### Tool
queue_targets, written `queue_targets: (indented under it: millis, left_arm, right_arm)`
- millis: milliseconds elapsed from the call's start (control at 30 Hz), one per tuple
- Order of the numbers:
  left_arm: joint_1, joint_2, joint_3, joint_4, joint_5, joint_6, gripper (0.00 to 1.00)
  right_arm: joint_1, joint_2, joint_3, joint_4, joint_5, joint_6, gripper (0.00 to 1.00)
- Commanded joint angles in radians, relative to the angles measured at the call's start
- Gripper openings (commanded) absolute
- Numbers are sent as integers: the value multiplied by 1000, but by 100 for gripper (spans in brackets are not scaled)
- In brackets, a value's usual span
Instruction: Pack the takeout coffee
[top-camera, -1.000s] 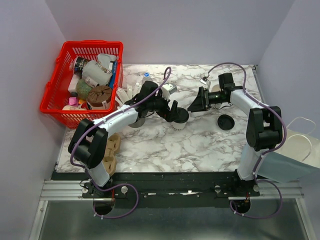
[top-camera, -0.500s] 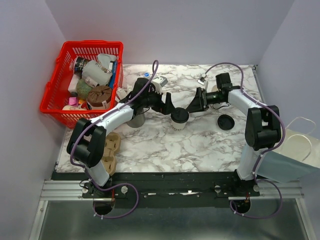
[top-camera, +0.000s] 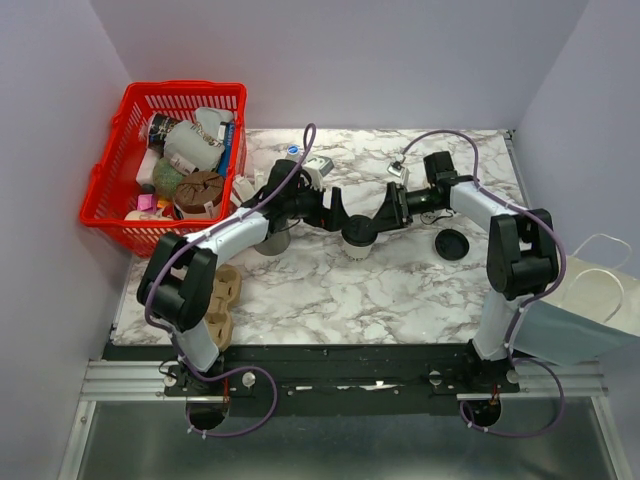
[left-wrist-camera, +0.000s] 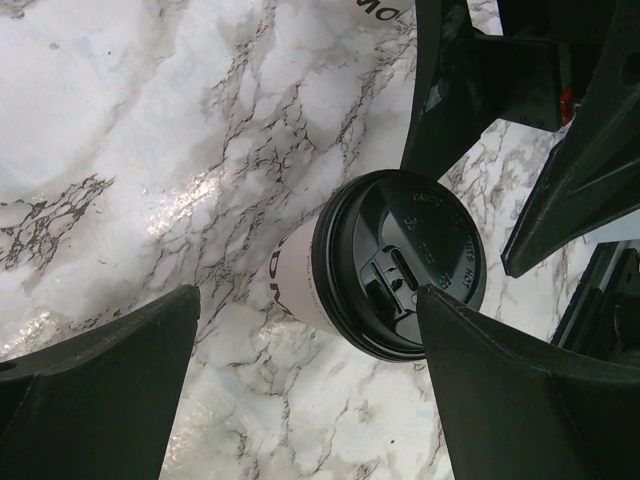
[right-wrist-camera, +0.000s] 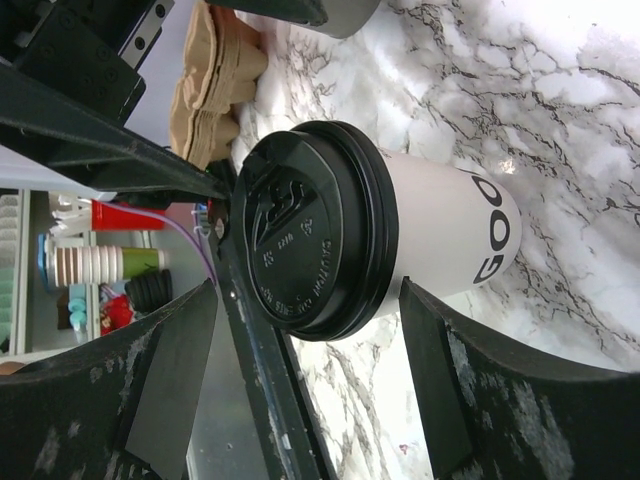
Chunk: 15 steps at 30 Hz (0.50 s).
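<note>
Marble bench (top-camera: 400, 290), arms reaching in from the near edge. One takeout coffee cup (top-camera: 358, 236) stands upright near the middle of the bench, cream-white paper body, black lid (left-wrist-camera: 400, 265) seated on top, sip flap visible. Dark lettering runs down the side of the cup; only part of it reads. The left hand (left-wrist-camera: 308, 292) comes at the cup from the left, spread wide, with bare marble showing between one finger and the cup; it holds nothing. The right hand (right-wrist-camera: 308, 285) comes from the opposite side, also spread, its two fingers straddling the cup at lid height. From the right wrist view one finger sits just beside the cup wall, but contact cannot be told; no grip shows. The tips of the two hands are close to each other, the cup between them. From the left wrist view the right hand's dark fingers stand just behind the lid. A second black lid, loose (top-camera: 452, 244), lies flat on the bench to the right of the cup, apart from it. A grey cup (top-camera: 272, 240) sits partly under the left arm. A brown cardboard cup carrier (top-camera: 222, 305) lies at the bench's left near edge. A red basket (top-camera: 130, 100) full of mixed items stands off the far left corner. A white paper bag (top-camera: 600, 290) stands beyond the right edge.
</note>
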<state>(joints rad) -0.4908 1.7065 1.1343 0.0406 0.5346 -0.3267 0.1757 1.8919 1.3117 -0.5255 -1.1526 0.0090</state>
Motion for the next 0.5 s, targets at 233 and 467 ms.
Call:
queue_targets:
  millis: [233, 467]
  left_arm:
    - [3, 35, -21, 33, 22, -29, 96]
    - [4, 39, -30, 39, 25, -34, 97]
  right_arm:
    - [8, 44, -2, -16, 14, -73, 80]
    - [10, 55, -2, -27, 34, -89, 75]
